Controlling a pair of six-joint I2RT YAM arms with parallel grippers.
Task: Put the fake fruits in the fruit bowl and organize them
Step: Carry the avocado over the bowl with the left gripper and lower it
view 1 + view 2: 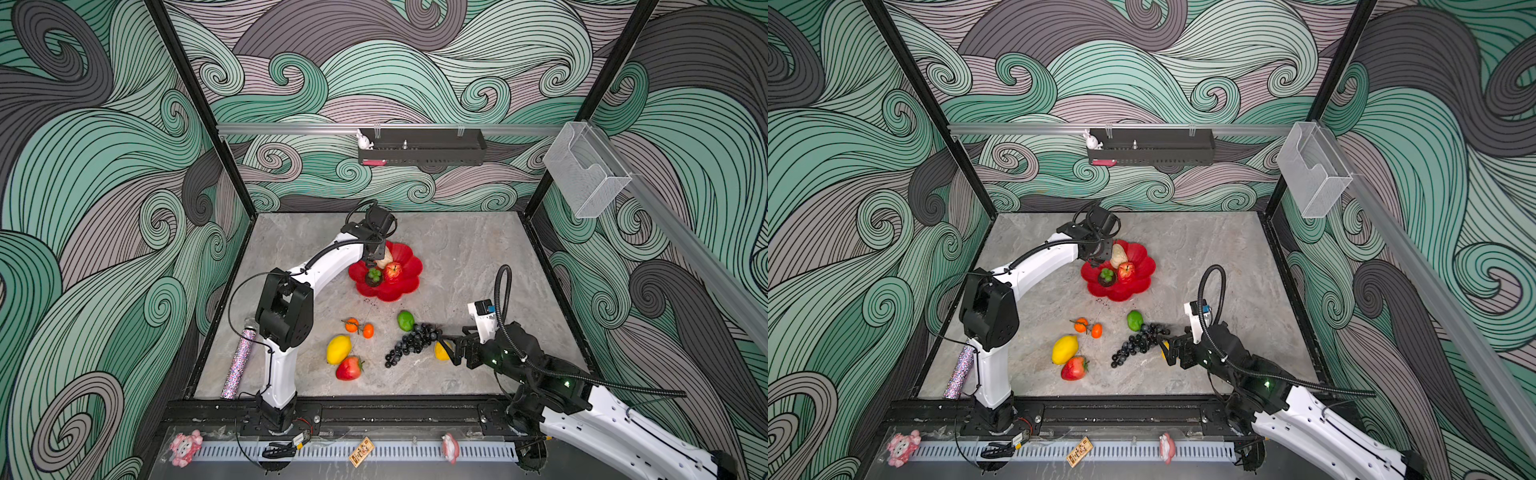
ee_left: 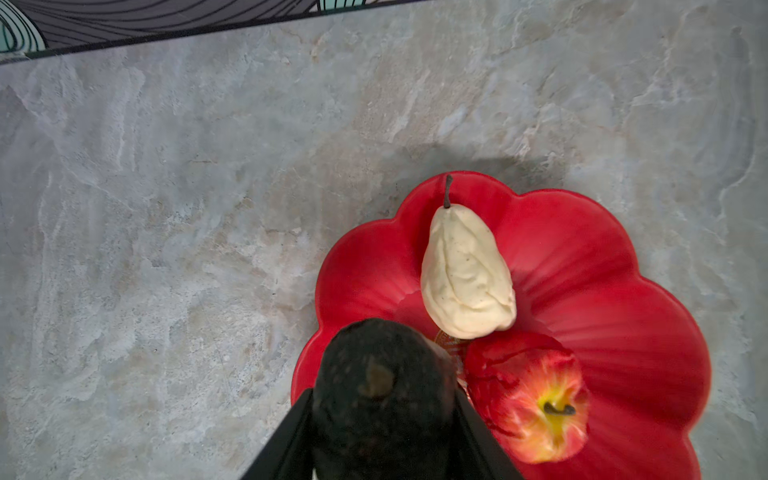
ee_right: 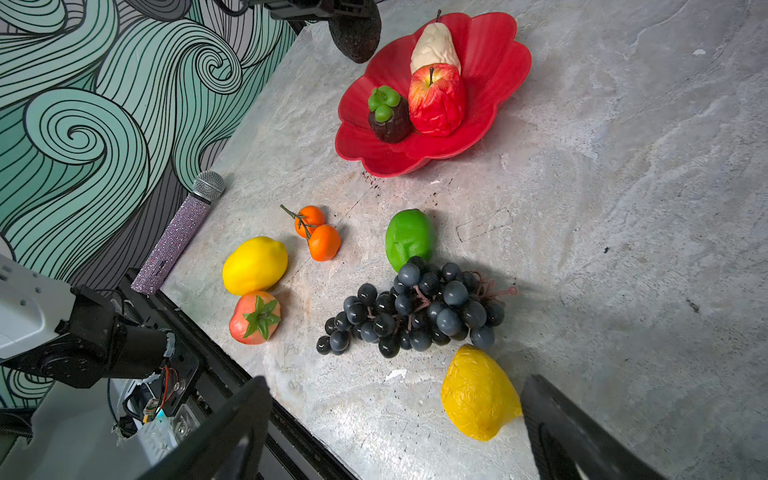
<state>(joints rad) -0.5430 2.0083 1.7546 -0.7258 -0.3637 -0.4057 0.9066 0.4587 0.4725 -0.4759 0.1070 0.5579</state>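
The left gripper (image 2: 384, 440) was clenched on the dark, pebbly plastic avocado (image 2: 376, 365), holding it over the edge of the glossy red flower-shaped fruit bowl (image 1: 409, 275). In the bowl lay a cream pear (image 1: 385, 257), a red apple (image 1: 393, 272) and a green-capped mangosteen (image 1: 374, 277). The right gripper (image 3: 395, 382) stood released, jaws wide, at the crinkled yellow lemon (image 3: 478, 392) beside the black grape bunch (image 3: 415, 307).

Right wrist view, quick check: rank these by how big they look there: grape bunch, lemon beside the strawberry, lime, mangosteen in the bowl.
1. grape bunch, clearly largest
2. lemon beside the strawberry
3. lime, only slightly smaller
4. mangosteen, looks smallest, but it sits farther from the camera in the fruit bowl, so unsure
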